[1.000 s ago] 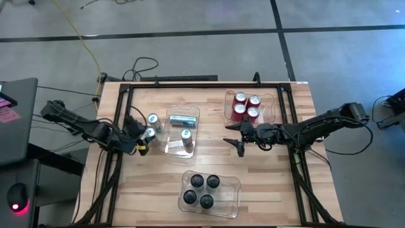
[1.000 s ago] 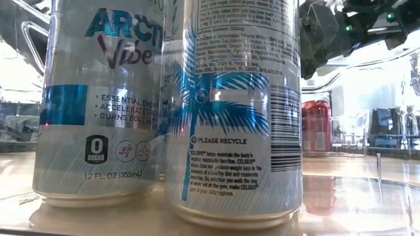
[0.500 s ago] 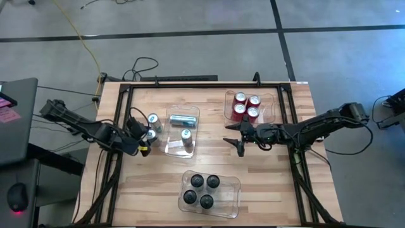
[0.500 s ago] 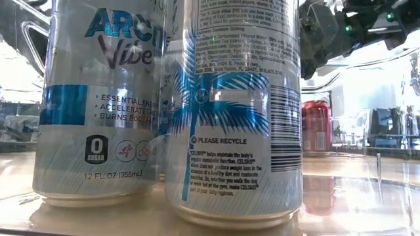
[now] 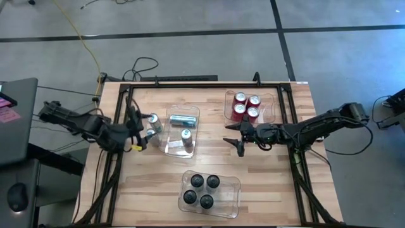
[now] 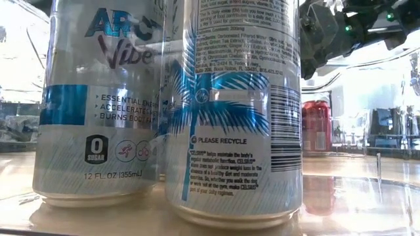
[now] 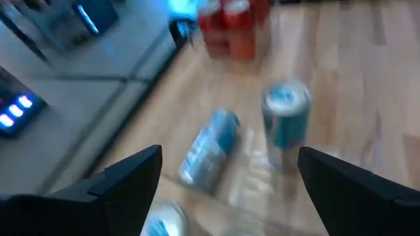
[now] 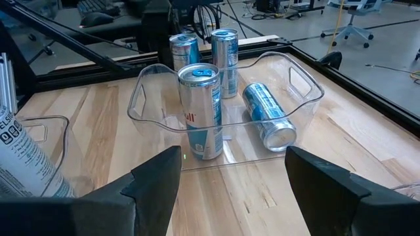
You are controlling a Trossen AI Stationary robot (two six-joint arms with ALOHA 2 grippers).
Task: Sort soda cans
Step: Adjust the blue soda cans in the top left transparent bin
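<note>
Left of centre in the high view, the left gripper point(image 5: 133, 132) stands wide open and empty, just left of two upright silver-blue cans point(image 5: 152, 125). The right gripper point(image 5: 235, 134), open and empty, sits right of centre below the red cans point(image 5: 245, 106).

Red cans point(image 5: 246, 107), black cans point(image 5: 201, 190), silver-blue cans point(image 5: 183, 120).
</note>
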